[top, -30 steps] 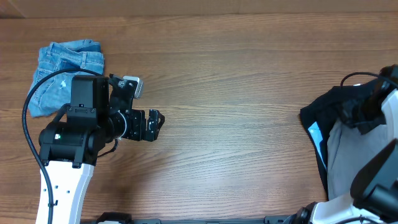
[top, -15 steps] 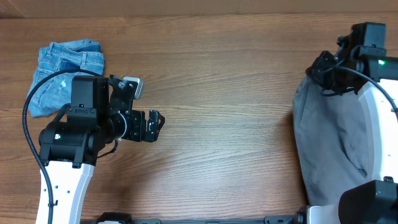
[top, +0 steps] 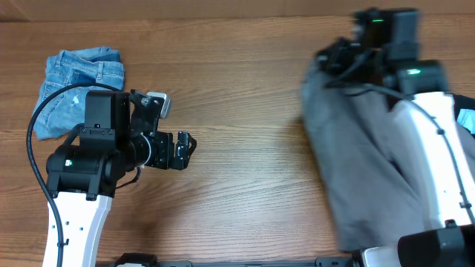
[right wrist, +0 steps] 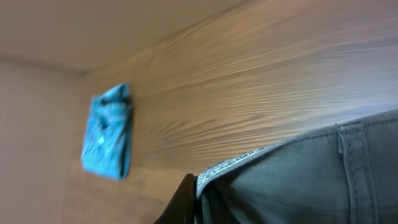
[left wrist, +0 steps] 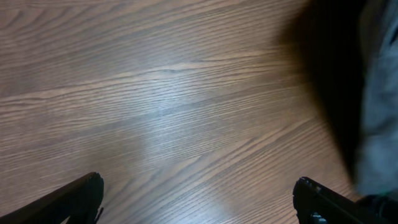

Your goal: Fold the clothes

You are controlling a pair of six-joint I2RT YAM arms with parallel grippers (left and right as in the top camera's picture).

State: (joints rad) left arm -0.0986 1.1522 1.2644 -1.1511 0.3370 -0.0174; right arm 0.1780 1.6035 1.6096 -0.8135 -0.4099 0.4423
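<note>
right gripper (top: 340,59) at far side of table (top: 252,81), right of centre. blurred in overhead. grey shorts (top: 364,163) trail from it toward the near right edge, a long drape, part under the right arm. right wrist view: hemmed edge of the shorts (right wrist: 298,180) runs straight into the dark finger (right wrist: 180,199); jaws look closed on that edge, cloth pinched at the tip.

left gripper (top: 185,148) left of centre, well apart from the shorts, fingers spread wide with bare wood between them, nothing held. its camera catches the shorts as a grey blur at the right margin.

denim shorts (top: 78,89) folded at far left, beside the left arm, untouched.

against half a second ago: right gripper has swung left from the right edge, carrying the shorts with it; their left edge now sits much nearer the middle. left arm and denim have not moved.
</note>
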